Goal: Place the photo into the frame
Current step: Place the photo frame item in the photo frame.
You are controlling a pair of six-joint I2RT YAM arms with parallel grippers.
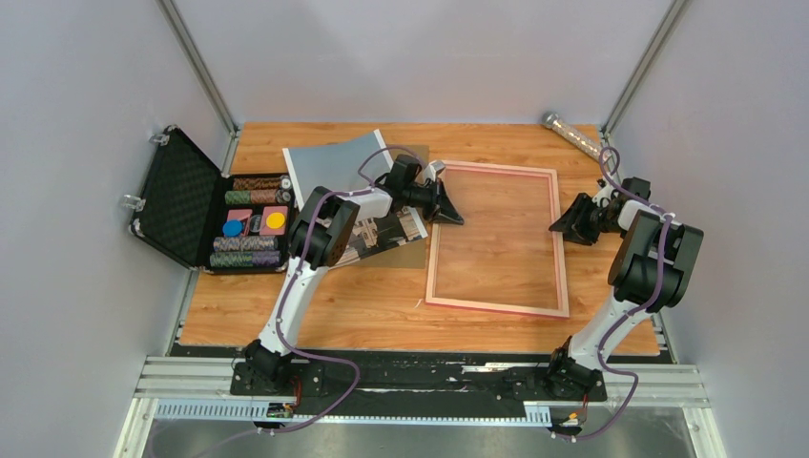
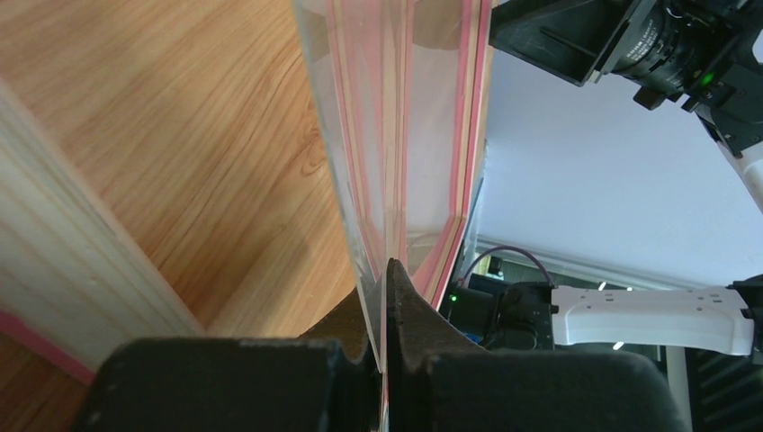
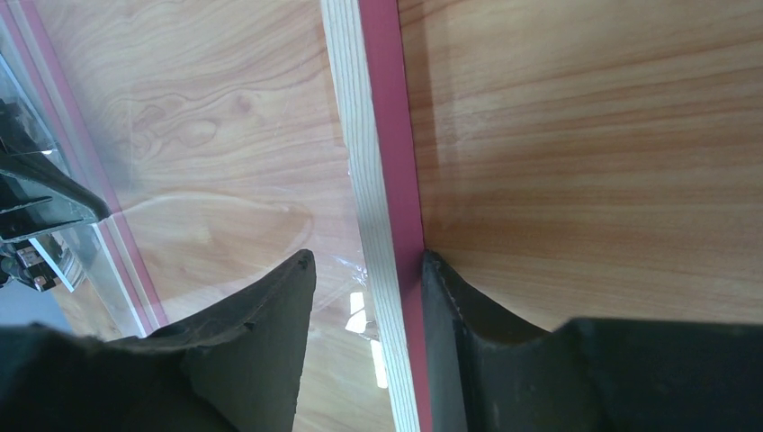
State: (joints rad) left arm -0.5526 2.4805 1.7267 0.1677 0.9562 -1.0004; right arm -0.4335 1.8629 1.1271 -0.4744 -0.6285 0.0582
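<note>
Pinching edge of clear pane at left side of frame: left fingers shut tight, wrist low, arm stretched over photo. Frame flat on table, centre-right. Rails thin, light, stiff; pane slick, likely fragile, so hold by rail. Right fingers apart astride right rail, one touching pink side; firm grip unclear. Photo lies left of frame: limp paper, creases easily.

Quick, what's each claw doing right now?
Left claw: closed, pinching the clear pane.
Right claw: open, astride a rail of the frame, with a gap on one side.
</note>
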